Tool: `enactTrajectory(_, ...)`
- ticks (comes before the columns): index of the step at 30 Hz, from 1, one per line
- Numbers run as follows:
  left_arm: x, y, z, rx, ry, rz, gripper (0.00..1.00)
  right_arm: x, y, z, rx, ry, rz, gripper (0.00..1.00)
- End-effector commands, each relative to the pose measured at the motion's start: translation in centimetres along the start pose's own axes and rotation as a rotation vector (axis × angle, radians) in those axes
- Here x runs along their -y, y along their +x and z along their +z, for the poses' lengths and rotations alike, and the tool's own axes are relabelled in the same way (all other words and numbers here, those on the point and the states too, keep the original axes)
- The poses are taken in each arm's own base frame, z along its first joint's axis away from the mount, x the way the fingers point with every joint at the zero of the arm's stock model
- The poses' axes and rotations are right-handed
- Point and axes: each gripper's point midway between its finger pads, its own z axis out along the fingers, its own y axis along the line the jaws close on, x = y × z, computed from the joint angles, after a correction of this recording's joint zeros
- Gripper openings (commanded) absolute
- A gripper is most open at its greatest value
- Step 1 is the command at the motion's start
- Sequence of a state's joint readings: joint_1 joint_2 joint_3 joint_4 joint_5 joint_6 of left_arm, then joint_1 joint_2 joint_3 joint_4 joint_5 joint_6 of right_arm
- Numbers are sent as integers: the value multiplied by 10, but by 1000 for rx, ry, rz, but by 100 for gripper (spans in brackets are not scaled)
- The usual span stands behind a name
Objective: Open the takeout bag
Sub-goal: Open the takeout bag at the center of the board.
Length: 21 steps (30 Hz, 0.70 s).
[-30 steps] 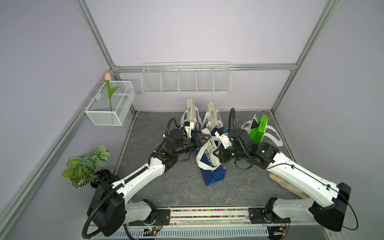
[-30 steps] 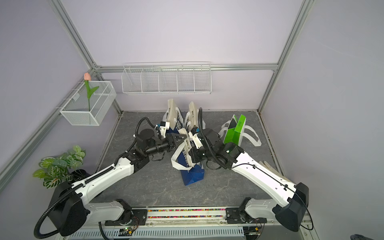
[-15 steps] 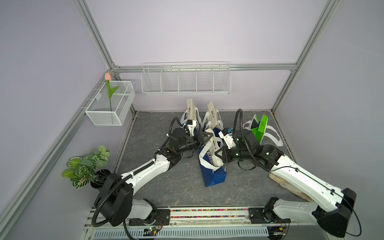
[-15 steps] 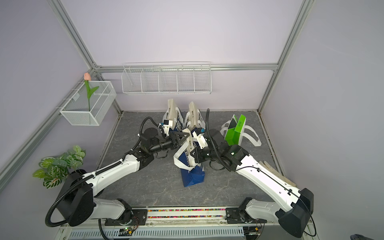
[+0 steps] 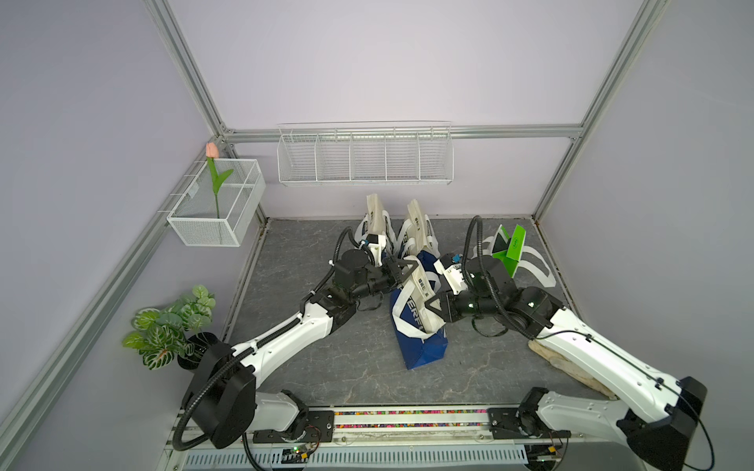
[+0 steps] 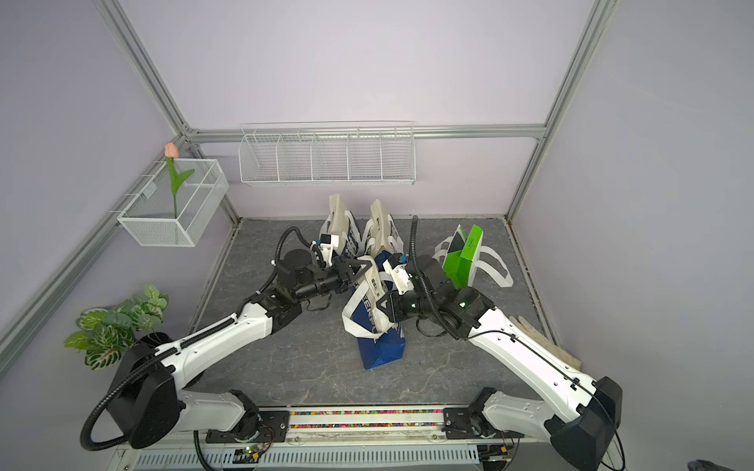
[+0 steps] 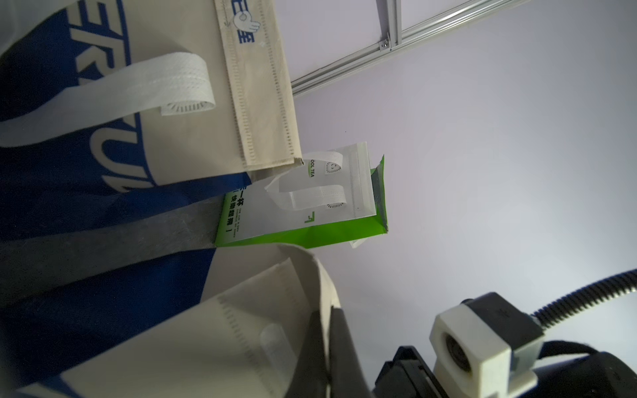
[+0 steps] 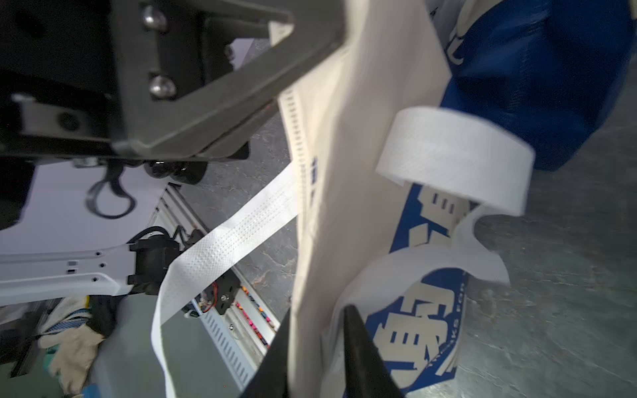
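Observation:
The takeout bag [image 5: 422, 342] [image 6: 381, 350], blue with cream panels and white strap handles, stands mid-table, its mouth still narrow. My left gripper [image 5: 411, 270] [image 6: 364, 270] is at the far end of the bag's top rim, shut on the cream rim; the left wrist view shows the fabric [image 7: 269, 310] pinched at the left gripper [image 7: 329, 312]. My right gripper [image 5: 429, 305] [image 6: 381, 305] is at the near side of the rim. In the right wrist view the right gripper [image 8: 317, 312] is open, with the cream panel [image 8: 344, 179] hanging loose between its fingers.
Two more cream and blue bags [image 5: 377, 220] [image 5: 418, 228] stand at the back wall and a green bag [image 5: 510, 253] at the back right. Also present: a wire shelf [image 5: 363, 159], a wire basket with a tulip [image 5: 216, 204], a potted plant [image 5: 171, 326], and gloves [image 5: 546, 354] under the right arm.
The left arm reached in to the bag's rim and its gripper shut on it. The right gripper, shut a second ago, has opened.

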<state>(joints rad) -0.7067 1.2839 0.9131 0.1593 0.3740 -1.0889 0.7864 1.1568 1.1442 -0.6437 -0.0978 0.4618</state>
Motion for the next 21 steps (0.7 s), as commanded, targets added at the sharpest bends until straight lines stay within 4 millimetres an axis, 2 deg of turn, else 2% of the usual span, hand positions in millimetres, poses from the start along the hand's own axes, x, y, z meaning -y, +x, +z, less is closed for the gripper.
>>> enactTrajectory(1,-17,2,-27,25,-182,-4,0,29,-16,-18,90,310,-112,59)
enactTrajectory(2,-19,2,-35,41,-210,-16,0,32,-19,-23,118,395,-164,69)
enactTrajectory(6,-6,5,-51,73,-150,-96,0,19,-29,-33,191,531,-302,80)
enactTrajectory(10,8,5,-63,102,-127,-120,0,-17,-37,-30,265,512,-445,90)
enactTrajectory(16,6,3,-69,132,-166,-151,0,-60,-42,-12,301,533,-641,96)
enactTrajectory(21,8,2,-69,138,-158,-176,0,-75,-40,8,278,603,-736,97)
